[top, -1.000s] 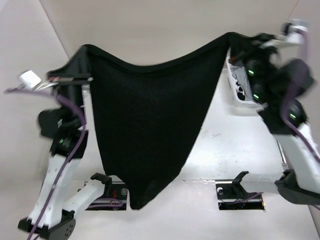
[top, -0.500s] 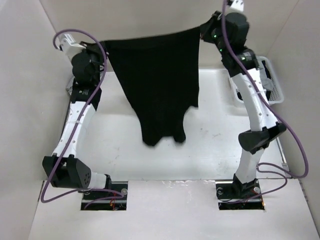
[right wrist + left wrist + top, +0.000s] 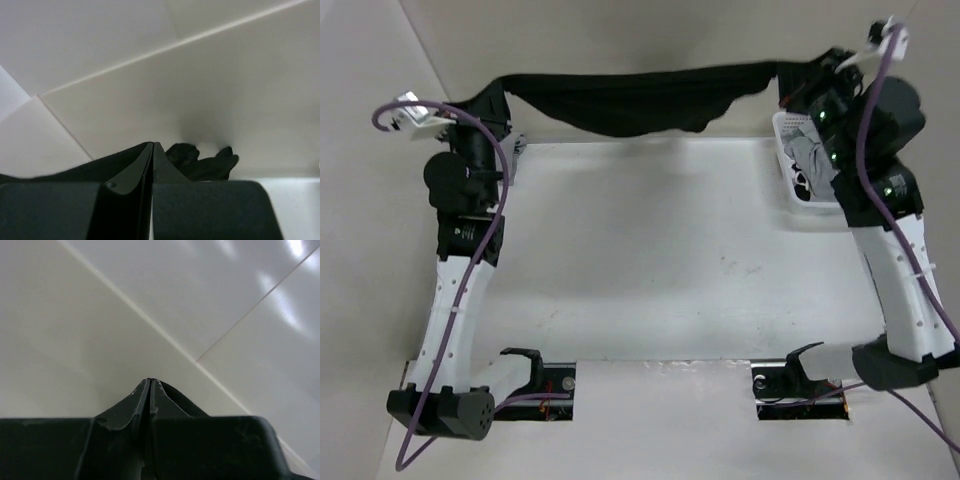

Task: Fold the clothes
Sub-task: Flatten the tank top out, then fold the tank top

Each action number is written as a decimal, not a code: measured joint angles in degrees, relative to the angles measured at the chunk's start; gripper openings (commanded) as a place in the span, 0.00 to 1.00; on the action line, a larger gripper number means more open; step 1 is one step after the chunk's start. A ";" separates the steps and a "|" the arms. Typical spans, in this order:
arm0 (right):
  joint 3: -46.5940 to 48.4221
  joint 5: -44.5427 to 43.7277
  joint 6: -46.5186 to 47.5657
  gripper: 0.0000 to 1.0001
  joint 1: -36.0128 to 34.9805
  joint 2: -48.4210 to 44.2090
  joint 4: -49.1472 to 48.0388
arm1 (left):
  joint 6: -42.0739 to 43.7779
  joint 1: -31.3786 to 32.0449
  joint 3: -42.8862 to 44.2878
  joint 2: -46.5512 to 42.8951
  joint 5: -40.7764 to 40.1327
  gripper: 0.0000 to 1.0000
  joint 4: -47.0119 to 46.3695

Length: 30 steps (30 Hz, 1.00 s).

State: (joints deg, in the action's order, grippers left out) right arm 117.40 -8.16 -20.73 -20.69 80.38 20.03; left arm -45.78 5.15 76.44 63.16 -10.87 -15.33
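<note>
The tank top [image 3: 630, 100] hangs stretched between my two grippers as a long black band. Its long axis runs 9 o'clock to 3 o'clock above the far edge of the table [image 3: 650, 260]. It is spread wide and seen nearly edge-on, and its middle sags toward 6 o'clock.

My left gripper [image 3: 492, 98] is pinched tight on the band's left end, and from there the cloth runs off toward 3 o'clock. In the left wrist view my fingertips [image 3: 150, 383] are pressed together with no gap, in front of the pale walls.

Below the band the tabletop lies open toward 6 o'clock as far as my two bases. The back wall [image 3: 650, 40] is close at 12 o'clock and a side wall stands at 9 o'clock.

My right gripper [image 3: 798, 82] is clamped on the right end, with the cloth leading away toward 9 o'clock. In the right wrist view my fingertips [image 3: 152, 145] meet, and a crumple of black fabric [image 3: 200, 161] shows just past them. A white basket [image 3: 788, 195] holding light grey garments [image 3: 808, 160] sits just beside my right arm at the table's far right corner.
</note>
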 measured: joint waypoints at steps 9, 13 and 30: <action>-64.43 -3.02 -4.55 0.00 -6.58 -31.82 -3.19 | -1.60 10.21 -36.87 -19.08 -5.70 0.01 4.81; -78.42 -5.20 -9.88 0.00 -16.17 -47.41 1.88 | -1.77 13.73 -47.56 -36.83 -8.46 0.01 18.23; -86.82 -16.15 -32.39 0.00 -39.54 -38.53 9.51 | -9.70 15.47 -51.74 -43.08 -12.57 0.01 36.65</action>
State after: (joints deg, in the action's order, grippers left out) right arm 30.59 -24.32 -53.12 -60.23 41.85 29.54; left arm -55.48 20.62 24.71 20.08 -23.44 21.32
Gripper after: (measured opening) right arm 0.005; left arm 0.018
